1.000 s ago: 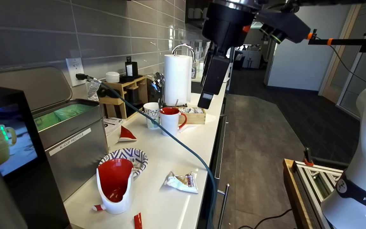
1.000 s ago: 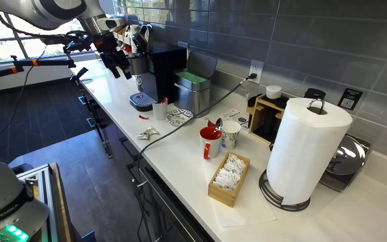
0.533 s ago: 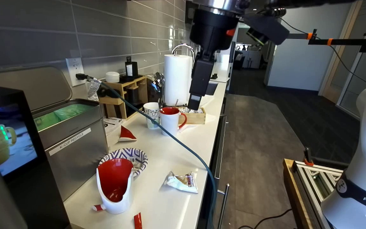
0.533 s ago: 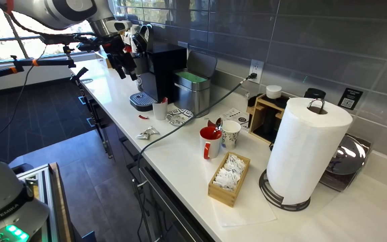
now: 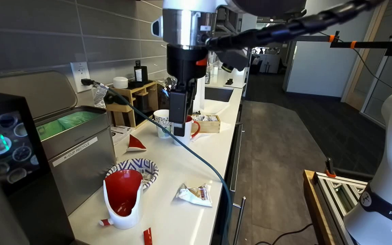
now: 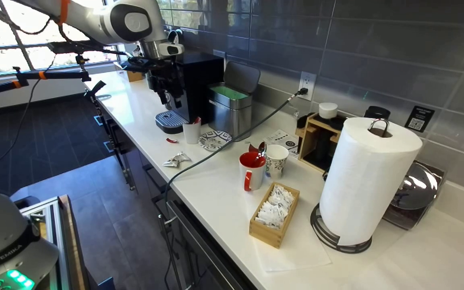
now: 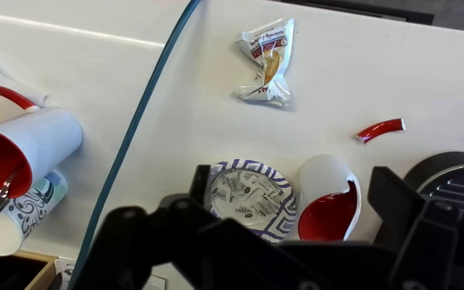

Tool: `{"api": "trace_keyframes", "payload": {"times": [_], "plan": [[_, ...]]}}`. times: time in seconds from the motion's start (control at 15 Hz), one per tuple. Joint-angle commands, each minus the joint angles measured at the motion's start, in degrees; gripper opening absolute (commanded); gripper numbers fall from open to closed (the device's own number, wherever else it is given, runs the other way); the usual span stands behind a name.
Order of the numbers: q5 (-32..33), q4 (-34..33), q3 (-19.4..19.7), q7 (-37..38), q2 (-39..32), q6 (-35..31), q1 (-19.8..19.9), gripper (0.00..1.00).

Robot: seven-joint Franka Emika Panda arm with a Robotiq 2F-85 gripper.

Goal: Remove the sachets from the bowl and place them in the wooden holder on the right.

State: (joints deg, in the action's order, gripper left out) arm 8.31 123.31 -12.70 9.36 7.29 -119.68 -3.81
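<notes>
- Counter [image 6: 216, 193]: bounded in an exterior view by its front edge at left and by the tiled wall [image 6: 393, 60] at right.
- Gripper [image 7: 291, 175]: positioned above the counter, fingers [image 7: 395, 197] set wide apart. In the wrist view, the span between them frames most of the bowl [image 7: 286, 209] and the broken mug [image 7: 320, 173].
- Sachets [image 7: 252, 193]: inside the bowl; one finger overlaps the bowl's left rim in the wrist view.
- Room for movement: a stretch of counter extends between the bowl and the wrapped snack [image 7: 270, 64], which lies near the front edge.
- Wooden holder [image 6: 266, 234]: near in an exterior view, loaded with white packets [image 6: 276, 207].
- Cable [image 7: 135, 117]: crosses the counter between the bowl and the wooden holder, from the wall outlet [image 6: 308, 78] over the front edge.
- Broken mug: just right of the bowl in the wrist view; a red fragment [image 7: 381, 129] lies farther right.
- Recycle bin [image 5: 80, 156]: just beside the bowl, wall side.
- Red-handled mug [image 6: 258, 177]: between cable and wooden holder, spoon [image 6: 262, 148] inside; patterned cup [image 6: 277, 161] just beside it.
- Paper towel roll [image 6: 369, 181]: right of the wooden holder in an exterior view.
</notes>
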Motion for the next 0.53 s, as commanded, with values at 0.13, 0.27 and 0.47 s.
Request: {"api": "trace_keyframes", "payload": {"times": [0.13, 0.27, 0.47], "plan": [[0.30, -1.61, 1.47, 0.32, -1.84, 0.48, -1.42, 1.00], [1.60, -2.99, 1.36, 3.99, -3.95, 1.33, -1.40, 1.00], [3.94, -5.68, 1.88, 6.30, -9.31, 1.62, -1.31, 1.00]]}}
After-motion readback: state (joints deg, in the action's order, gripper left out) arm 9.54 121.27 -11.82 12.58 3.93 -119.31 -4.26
